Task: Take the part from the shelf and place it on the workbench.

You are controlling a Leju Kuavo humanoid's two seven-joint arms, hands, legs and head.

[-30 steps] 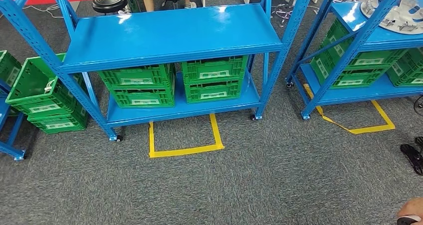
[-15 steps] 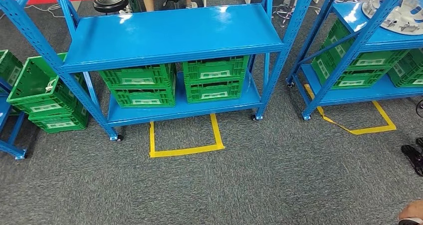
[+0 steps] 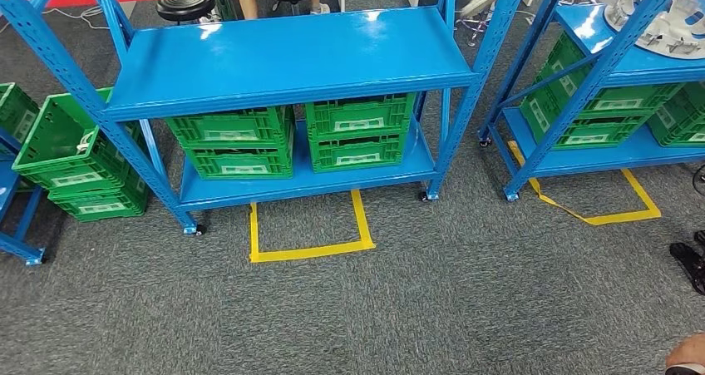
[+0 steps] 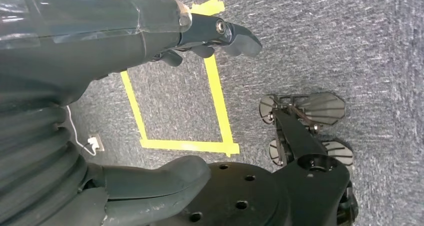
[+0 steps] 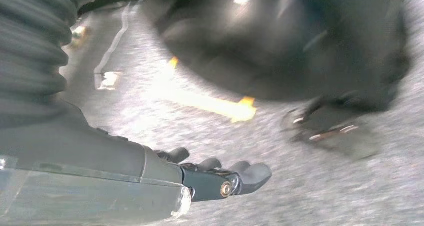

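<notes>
Head view puts the part [image 3: 665, 17], a pale silvery casting with cut-outs, at about two o'clock, lying flat on the top board of the right-hand blue shelf [image 3: 611, 59] and partly cut off by the picture's edge, so you cannot read its long axis from here. It sits well apart from both hands, which hang low beside the body. Your right hand [image 5: 220, 178] holds nothing, its fingers loosely apart over the grey carpet, though that picture is blurred. Your left hand [image 4: 210, 38] is likewise empty with fingers spread, above a yellow tape square [image 4: 175, 110]. By side alone, the right arm looks the nearer one. Straight ahead at twelve o'clock stands the middle shelf [image 3: 283, 59] with green crates [image 3: 291, 138] beneath; I judge you must first turn and step toward two o'clock before any reach.
</notes>
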